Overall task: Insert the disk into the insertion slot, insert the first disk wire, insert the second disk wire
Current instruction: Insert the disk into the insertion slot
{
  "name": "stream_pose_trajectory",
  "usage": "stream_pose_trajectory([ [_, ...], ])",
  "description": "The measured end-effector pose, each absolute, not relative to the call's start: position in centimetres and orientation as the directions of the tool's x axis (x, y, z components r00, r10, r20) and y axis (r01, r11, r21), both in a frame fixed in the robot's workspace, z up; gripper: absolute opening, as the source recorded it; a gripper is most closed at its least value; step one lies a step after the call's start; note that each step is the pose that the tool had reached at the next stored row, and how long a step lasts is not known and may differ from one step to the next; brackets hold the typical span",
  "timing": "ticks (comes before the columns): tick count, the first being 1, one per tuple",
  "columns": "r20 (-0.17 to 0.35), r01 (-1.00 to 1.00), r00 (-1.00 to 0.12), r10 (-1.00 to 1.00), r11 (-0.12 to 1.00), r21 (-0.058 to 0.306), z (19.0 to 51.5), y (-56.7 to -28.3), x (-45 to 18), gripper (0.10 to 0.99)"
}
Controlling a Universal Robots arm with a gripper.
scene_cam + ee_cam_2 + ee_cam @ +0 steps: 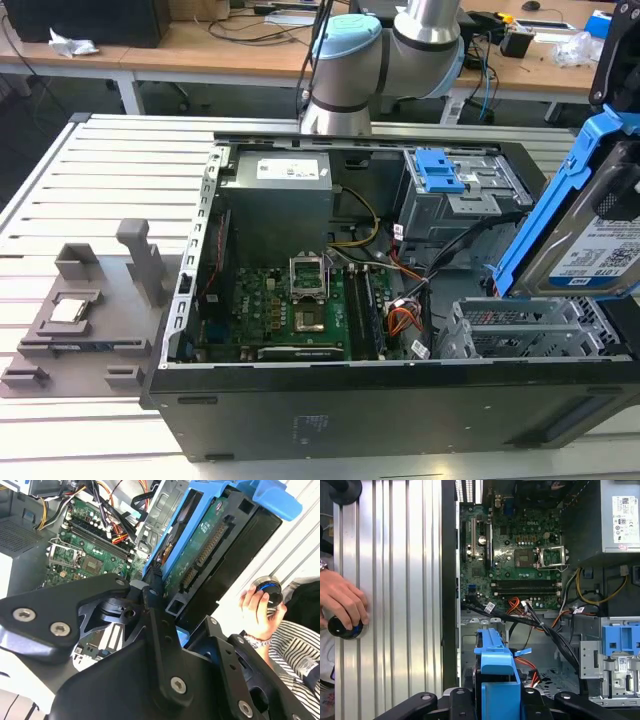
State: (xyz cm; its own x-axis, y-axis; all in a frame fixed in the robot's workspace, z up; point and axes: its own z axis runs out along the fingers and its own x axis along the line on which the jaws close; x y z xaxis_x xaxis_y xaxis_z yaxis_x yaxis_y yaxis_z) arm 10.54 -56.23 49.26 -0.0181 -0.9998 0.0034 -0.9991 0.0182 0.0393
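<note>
Second wrist view is showing the gripper (175, 609) up close: its black fingers (152, 617) are sitting partly closed and pinching the disk (200, 545) by its blue caddy from both sides. Seen from the exterior view, the disk is hanging tilted just above the insertion slot (520, 335), not yet inside it, at the exterior view's right end of the open computer case (350, 410). Beyond the slot, orange and black wires (520, 605) are trailing toward the motherboard (520, 555). Off to the side, a person's hand (340, 600) is resting on a black-and-blue knob (342, 627) on the ribbed table (405, 605).
</note>
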Motion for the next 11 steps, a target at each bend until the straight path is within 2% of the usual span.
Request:
stream_pose_trajectory([
  [11, 0.003, -0.999, -0.018, -1.000, 0.018, 0.039, 48.56, -56.23, 10.42, 0.365],
])
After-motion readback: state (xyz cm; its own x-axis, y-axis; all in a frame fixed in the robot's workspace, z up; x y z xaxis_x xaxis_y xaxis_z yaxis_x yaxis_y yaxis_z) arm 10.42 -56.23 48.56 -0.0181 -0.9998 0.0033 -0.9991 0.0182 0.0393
